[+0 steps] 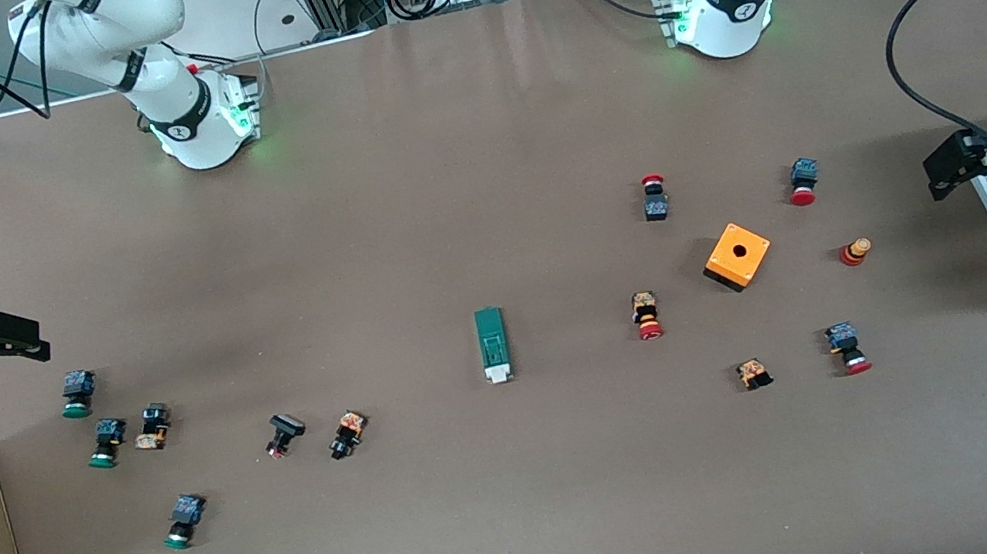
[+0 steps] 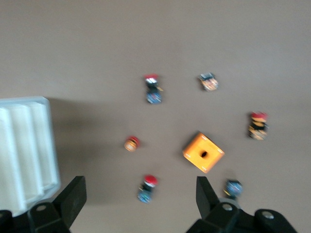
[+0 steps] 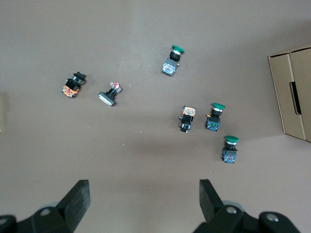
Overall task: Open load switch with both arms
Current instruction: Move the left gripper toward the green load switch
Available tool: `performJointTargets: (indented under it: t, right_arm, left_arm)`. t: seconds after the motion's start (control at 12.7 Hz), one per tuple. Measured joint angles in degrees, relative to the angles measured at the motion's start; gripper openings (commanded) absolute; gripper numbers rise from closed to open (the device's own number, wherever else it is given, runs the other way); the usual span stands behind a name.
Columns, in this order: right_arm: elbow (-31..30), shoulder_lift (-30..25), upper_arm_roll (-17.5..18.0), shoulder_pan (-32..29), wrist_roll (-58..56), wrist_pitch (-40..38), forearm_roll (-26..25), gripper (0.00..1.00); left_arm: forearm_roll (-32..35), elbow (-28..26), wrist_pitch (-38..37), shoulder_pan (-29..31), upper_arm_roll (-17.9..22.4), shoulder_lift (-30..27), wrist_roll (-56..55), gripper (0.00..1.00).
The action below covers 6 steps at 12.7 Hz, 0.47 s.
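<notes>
The load switch (image 1: 492,345) lies mid-table, well apart from both spread, empty pincers: left pincer (image 2: 141,194), right pincer (image 3: 144,196).

Our two arms (image 1: 105,31) are glossy white with black joint bands, green-lit bases, black cables and black grippers (image 1: 7,337).
</notes>
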Motion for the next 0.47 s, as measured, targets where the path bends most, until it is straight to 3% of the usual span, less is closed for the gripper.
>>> performJointTargets:
  t: [0.24, 0.47]
  right_arm:
    - [0.0, -0.01, -0.02, 0.0, 0.0, 0.68, 0.0, 1.0]
    - [0.02, -0.07, -0.29, -0.04, 0.0, 1.01, 0.0, 1.0]
  left_arm:
    - [-9.48, 0.13, -1.96, -0.36, -0.07, 1.64, -0.09, 1.0]
    - [-2.95, 0.94, -2.0, -0.45, -0.17, 3.14, 1.55, 1.0]
